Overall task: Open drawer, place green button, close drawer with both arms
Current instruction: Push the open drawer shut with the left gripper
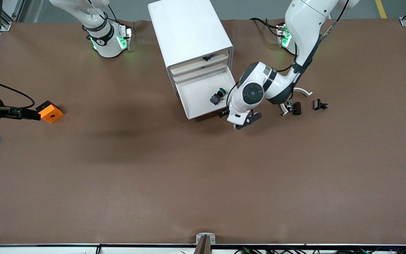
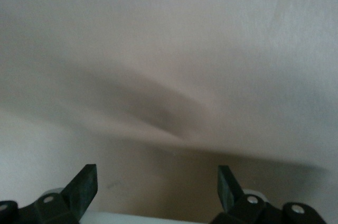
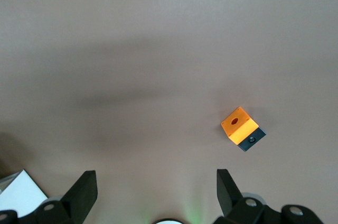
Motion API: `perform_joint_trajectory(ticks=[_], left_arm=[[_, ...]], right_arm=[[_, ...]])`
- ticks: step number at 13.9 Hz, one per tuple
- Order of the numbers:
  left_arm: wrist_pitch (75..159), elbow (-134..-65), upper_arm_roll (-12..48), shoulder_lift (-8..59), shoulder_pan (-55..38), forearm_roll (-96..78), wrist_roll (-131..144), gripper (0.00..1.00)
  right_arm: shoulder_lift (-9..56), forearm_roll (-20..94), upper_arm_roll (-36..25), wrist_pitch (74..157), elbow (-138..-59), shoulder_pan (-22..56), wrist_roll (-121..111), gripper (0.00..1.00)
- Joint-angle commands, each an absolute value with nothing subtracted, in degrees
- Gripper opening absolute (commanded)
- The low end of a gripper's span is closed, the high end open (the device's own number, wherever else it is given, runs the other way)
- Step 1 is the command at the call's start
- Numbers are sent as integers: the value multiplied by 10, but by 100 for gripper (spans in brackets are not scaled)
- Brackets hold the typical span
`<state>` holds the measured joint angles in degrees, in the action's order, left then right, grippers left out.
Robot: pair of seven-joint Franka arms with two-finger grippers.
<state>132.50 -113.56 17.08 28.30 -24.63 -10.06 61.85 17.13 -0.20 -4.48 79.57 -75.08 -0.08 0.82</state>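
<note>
The white cabinet (image 1: 189, 31) stands at the middle of the table, far from the front camera. Its lowest drawer (image 1: 203, 113) is pulled out. The button (image 1: 217, 96), green cap on a bluish base, lies in the drawer near the side toward the left arm's end. My left gripper (image 1: 223, 113) is open and empty, low at the drawer's front corner. In the left wrist view its gripper (image 2: 157, 174) is open over the bare table top (image 2: 169, 49). My right gripper (image 1: 30, 114) is open and empty, moving high above the table; the right wrist view shows it (image 3: 157, 179) over bare table.
An orange cube with a hole (image 1: 50, 113) lies toward the right arm's end and shows in the right wrist view (image 3: 240, 125). A white arc (image 1: 303, 92) and two black clips (image 1: 294, 107) (image 1: 320, 104) lie beside the left arm's elbow.
</note>
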Motion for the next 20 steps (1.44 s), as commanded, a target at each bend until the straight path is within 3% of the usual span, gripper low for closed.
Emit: perform_joint_trajectory(ticks=[1,5,12,20], left_arm=[[1332,-1160,199,265,-245,-105,637,100],[1331,-1165,224,268,-266,-105,676,100],[1332,-1158,236,290,-310,-158,726,100],[1328,-1109,207,286,-258,-149,722,100]], right_arm=[[160,-8,-39,781,-736,-5,20,100],[118,1,-36,779,-742,-5,40,100],[2,1,-36,786,-850,-27,42,100],[-67,2,-35,852,-952,-21,47,100]])
